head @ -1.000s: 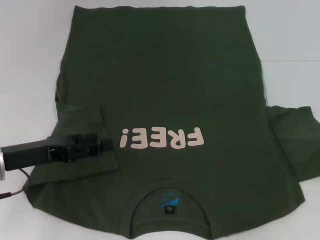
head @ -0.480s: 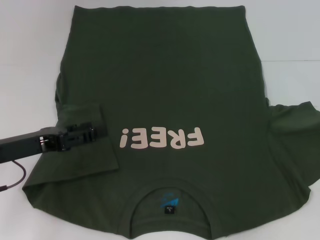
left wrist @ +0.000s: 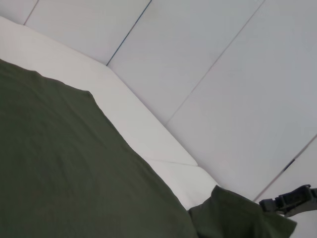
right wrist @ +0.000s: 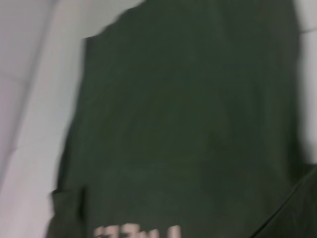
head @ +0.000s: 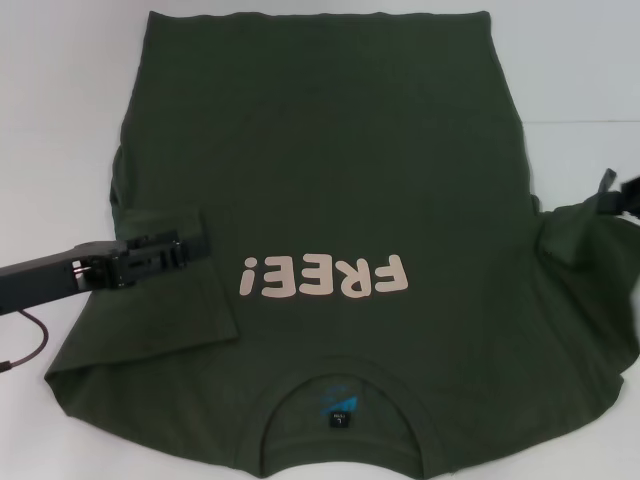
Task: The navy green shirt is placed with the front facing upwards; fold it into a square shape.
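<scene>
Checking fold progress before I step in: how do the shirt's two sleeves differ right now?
The left sleeve is already folded inward and lies flat on the navy green shirt, with the left end effector at its edge. The right sleeve still spreads outward beyond the body; its edge is lifted and bunched at the right end effector. Both are the same dark green cloth.

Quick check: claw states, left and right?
Left claw: empty, clear of the dark olive-green cotton T-shirt's folded sleeve.
Right claw: shut on the other sleeve.
</scene>
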You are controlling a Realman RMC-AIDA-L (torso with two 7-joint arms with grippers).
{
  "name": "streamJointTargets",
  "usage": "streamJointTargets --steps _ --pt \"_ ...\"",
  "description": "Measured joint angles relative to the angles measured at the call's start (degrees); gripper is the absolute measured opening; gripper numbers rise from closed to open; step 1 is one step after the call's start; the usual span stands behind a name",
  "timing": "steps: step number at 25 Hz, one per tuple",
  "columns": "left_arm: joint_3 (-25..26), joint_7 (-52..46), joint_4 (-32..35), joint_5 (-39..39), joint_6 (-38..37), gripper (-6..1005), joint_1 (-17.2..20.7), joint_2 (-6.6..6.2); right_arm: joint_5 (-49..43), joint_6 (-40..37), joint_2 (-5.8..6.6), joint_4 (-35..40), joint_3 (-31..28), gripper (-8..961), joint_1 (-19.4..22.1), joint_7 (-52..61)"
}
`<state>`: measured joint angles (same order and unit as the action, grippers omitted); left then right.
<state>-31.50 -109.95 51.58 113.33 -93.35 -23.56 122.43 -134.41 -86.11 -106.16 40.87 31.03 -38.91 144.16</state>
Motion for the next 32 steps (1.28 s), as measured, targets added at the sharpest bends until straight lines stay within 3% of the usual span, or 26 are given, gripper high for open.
streamJointTargets --steps 5,10,14,25,30,32 --pt "1.2 0.0 -0.2 -0.6 0.0 760 0.1 -0.08 0.8 -1.2 -1.71 -0.7 1.8 31 -2.3 -0.5" --pt "2.5 0.0 -0.3 -0.9 0.1 760 0.1 -0.01 0.6 3.1 -4.54 -1.7 6.3 32 -4.4 -0.5" --pt "3.4 0.0 -0.5 -1.1 0.1 761 0.2 0.03 0.7 6.6 -5.86 -3.7 8.9 32 -5.6 -0.5" --pt "4.2 -0.1 -0.6 -1.1 0.3 753 0.7 0.05 5.1 8.3 -5.93 -6.7 8.9 33 -5.6 -4.7" --pt "4.2 -6.7 -0.5 -0.9 0.0 746 0.9 -0.78 6.0 7.2 -5.60 -7.6 9.5 144 -5.5 -8.4" --pt "4.2 -8.2 -0.4 -0.9 -0.1 743 0.9 -0.93 5.9 7.3 -5.35 -7.6 9.4 233 -5.3 -8.4"
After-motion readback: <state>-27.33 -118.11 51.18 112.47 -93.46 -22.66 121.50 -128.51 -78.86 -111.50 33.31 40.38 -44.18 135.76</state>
